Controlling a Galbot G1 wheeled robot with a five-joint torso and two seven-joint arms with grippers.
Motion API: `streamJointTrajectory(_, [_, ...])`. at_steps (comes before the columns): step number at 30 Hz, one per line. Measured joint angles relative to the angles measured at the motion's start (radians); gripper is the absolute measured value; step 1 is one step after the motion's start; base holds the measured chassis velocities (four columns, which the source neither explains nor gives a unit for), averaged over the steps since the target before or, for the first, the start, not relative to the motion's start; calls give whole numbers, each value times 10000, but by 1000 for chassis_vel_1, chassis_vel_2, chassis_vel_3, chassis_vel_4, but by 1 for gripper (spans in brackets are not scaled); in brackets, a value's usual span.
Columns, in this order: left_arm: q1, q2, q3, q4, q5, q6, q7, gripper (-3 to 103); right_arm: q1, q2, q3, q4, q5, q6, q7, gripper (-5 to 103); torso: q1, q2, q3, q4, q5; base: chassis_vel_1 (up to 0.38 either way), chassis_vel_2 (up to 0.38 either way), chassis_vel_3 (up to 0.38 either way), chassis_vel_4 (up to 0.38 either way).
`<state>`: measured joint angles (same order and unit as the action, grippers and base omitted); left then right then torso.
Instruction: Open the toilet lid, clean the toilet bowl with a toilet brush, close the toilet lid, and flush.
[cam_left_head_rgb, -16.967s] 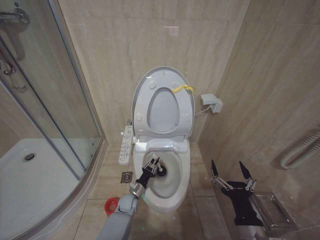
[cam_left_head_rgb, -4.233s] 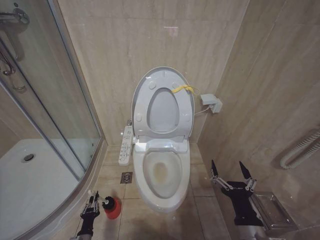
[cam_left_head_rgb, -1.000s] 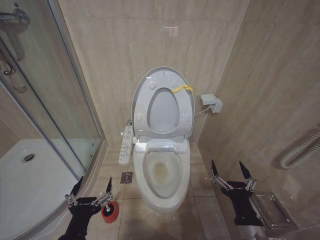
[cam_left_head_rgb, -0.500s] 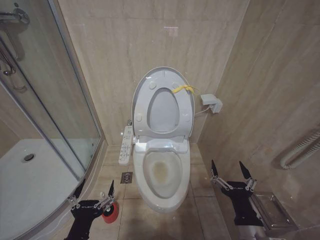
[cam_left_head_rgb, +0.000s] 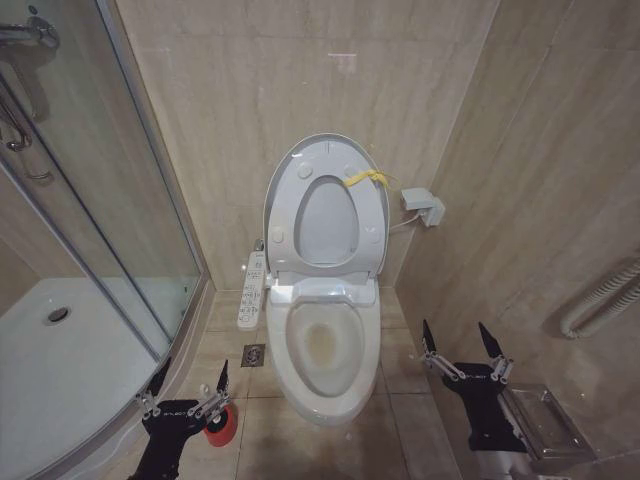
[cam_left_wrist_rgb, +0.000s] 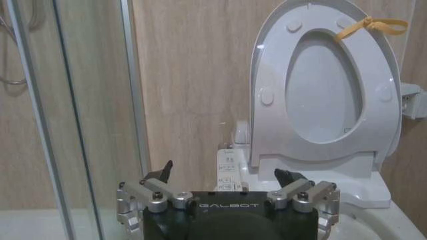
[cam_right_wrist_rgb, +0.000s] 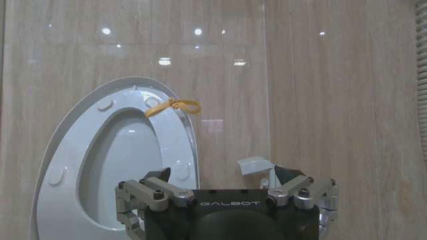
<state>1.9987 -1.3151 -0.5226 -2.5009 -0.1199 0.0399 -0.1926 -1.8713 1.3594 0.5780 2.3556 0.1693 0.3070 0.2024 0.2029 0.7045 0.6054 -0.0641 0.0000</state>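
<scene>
The toilet lid (cam_left_head_rgb: 325, 222) stands raised against the back wall, with the seat ring (cam_left_head_rgb: 372, 225) up in front of it and a yellow strip (cam_left_head_rgb: 366, 179) tied at its edge. Below them the toilet bowl (cam_left_head_rgb: 325, 350) lies uncovered. My left gripper (cam_left_head_rgb: 190, 384) hovers open and holding nothing at the bowl's left, just above the red holder cup (cam_left_head_rgb: 225, 426); the toilet brush stands in the cup. My right gripper (cam_left_head_rgb: 462, 344) waits open to the right of the bowl. The left wrist view has the left gripper (cam_left_wrist_rgb: 223, 170) facing the lid (cam_left_wrist_rgb: 327, 95). The right wrist view has the right gripper (cam_right_wrist_rgb: 221, 172) below the lid (cam_right_wrist_rgb: 127, 165).
A curved glass shower screen (cam_left_head_rgb: 110, 220) and white shower tray (cam_left_head_rgb: 50, 360) close off the left. A control panel (cam_left_head_rgb: 252, 290) hangs at the toilet's left side, with a floor drain (cam_left_head_rgb: 253, 355) below it. A wall box (cam_left_head_rgb: 425, 206), a grab rail (cam_left_head_rgb: 600, 300) and a tray (cam_left_head_rgb: 545, 420) are on the right.
My left gripper, earlier scrubbing in the bowl and then setting the brush into the red cup, has let go. Over the last second it sank slightly and now holds still. The right arm is unmoved.
</scene>
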Motion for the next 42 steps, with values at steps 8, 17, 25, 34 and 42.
streamJointTrajectory(8, [-2, 0, -1, 6, -6, -4, 2, 100, 23, -523, 796, -65, 1043, -1503, -287, 100, 0, 0, 1, 3, -1, 0, 0, 0, 0])
streamJointTrajectory(17, [-2, 1, -3, 9, -10, -6, 2, 100, 200, -185, 1223, 695, 2353, -1997, -740, 100, 0, 0, 0, -1, -2, 0, 0, 0, 0])
streamJointTrajectory(25, [-3, 1, -2, 9, -10, -7, 1, 100, 2010, -566, 1021, -324, 2835, -2478, -534, 100, 0, 0, 1, 2, 1, 0, 0, 0, 0])
streamJointTrajectory(34, [-4, 2, -1, 11, -11, -7, 2, 100, 5156, -1683, 570, -2999, 3554, -2820, -259, 100, 2, -1, 2, -3, 2, 0, 0, 0, 0])
streamJointTrajectory(42, [-4, 3, -1, 11, -11, -7, 2, 100, 8614, -2178, -141, -5709, 3577, -2593, -67, 100, 3, -1, 2, 5, 0, 0, 0, 0, 0])
